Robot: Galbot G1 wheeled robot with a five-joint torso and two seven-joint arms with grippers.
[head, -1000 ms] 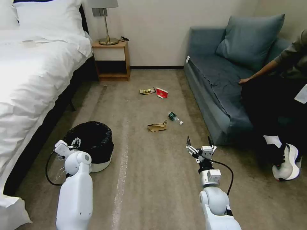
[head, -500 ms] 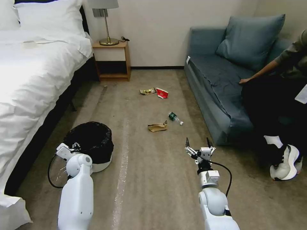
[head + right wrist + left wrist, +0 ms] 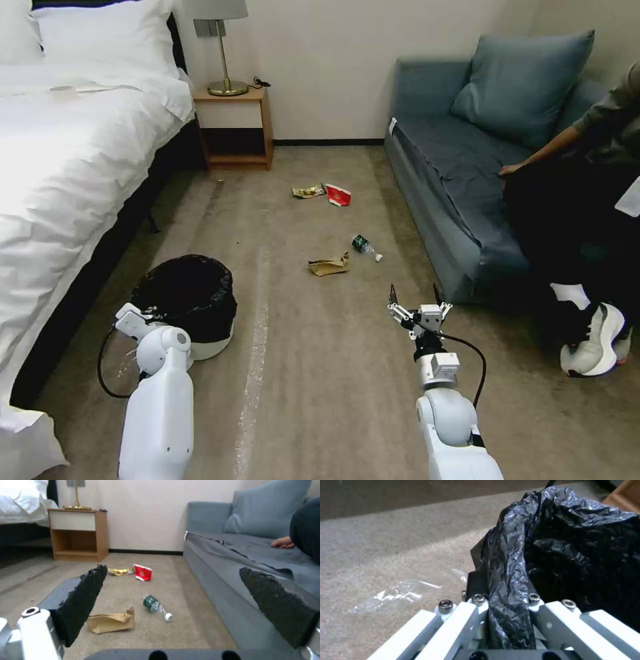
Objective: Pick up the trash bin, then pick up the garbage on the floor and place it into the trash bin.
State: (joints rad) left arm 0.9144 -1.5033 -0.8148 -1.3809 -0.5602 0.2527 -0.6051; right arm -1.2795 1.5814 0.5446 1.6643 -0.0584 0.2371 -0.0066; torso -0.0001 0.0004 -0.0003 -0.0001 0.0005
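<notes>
So the left end effector (image 3: 506, 620) is at the lower left of the head view, pinched down on the bag-covered rim of the trash bin (image 3: 190, 300), which sits on the carpet by the bed (image 3: 67, 167); grabbing the rim looks like the easiest handle for a lift. The right end effector (image 3: 418, 301) hangs low at centre-right, spread wide and facing the brown paper bag (image 3: 328, 265) and bottle (image 3: 363, 245), probably ready for pickups once the bin's up.

Room was evenly lit; bed (image 3: 60, 153) blew out white; left wrist view soft; slight glare on black bag (image 3: 560, 542).
</notes>
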